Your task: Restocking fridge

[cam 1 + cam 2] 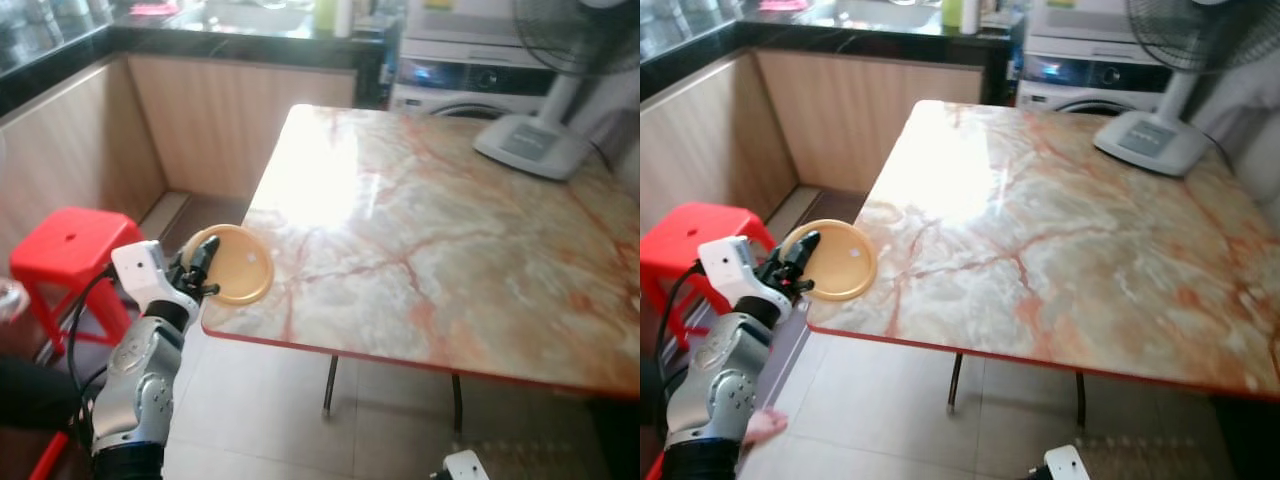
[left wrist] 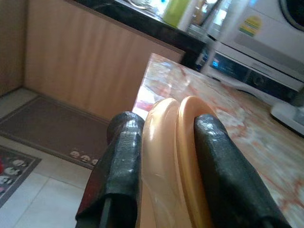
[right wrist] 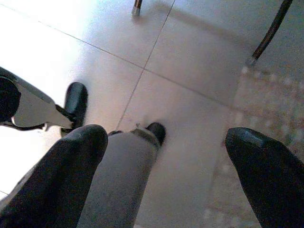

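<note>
A round orange plastic plate [image 1: 240, 264] is held out at the near left corner of the marble table [image 1: 430, 230], its far edge just over the tabletop. My left gripper [image 1: 200, 268] is shut on the plate's near rim. In the left wrist view the two black fingers [image 2: 124, 156] pinch the plate [image 2: 173, 156] edge-on; it looks like two stacked rims. My right gripper [image 3: 166, 156] hangs low with its fingers wide open over the tiled floor, holding nothing.
A red plastic stool [image 1: 70, 245] stands to the left of my left arm. A fan base [image 1: 530, 145] sits at the table's far right. Behind are a dark counter [image 1: 230, 40] with wooden fronts and a washing machine [image 1: 470, 80]. The table's legs [image 1: 330, 385] stand on tiles.
</note>
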`<state>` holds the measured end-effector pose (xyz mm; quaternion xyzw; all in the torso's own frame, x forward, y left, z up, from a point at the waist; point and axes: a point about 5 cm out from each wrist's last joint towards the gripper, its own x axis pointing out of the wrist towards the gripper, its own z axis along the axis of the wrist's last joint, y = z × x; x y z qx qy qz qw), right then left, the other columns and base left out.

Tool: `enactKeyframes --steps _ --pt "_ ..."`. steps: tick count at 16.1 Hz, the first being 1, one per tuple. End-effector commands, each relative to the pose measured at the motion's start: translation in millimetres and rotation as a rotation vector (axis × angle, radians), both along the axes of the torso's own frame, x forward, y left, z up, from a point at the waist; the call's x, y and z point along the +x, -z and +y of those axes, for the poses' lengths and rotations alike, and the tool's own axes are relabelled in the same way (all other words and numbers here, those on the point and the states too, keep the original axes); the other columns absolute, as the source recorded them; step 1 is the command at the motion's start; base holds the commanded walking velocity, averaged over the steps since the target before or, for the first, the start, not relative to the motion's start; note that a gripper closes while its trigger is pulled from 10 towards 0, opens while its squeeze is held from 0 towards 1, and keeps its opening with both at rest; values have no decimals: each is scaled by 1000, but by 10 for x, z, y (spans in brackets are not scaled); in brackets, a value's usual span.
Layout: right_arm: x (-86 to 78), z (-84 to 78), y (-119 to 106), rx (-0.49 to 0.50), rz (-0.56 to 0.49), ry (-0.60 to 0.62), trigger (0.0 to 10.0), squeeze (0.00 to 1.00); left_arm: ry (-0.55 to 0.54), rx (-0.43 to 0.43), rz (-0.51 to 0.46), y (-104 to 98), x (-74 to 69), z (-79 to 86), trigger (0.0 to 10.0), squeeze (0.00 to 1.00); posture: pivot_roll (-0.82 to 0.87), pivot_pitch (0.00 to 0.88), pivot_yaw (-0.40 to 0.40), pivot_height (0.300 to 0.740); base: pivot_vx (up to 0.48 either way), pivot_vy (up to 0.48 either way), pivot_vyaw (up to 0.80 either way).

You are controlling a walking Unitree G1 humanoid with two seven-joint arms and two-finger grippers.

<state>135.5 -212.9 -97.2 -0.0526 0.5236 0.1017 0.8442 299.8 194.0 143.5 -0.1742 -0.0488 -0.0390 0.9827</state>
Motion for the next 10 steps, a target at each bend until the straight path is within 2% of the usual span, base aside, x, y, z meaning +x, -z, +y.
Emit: enactKeyframes --steps 1,10 --pt "-32 -36 4 -5 7 7 10000 0 20 -4 -16 -44 14 -55 10000 0 19 0 -7 740 0 322 0" --pt "-17 -35 -2 -1 4 -1 10000 0 15 -11 -17 -48 13 -60 10000 0 27 0 -14 740 0 320 0"
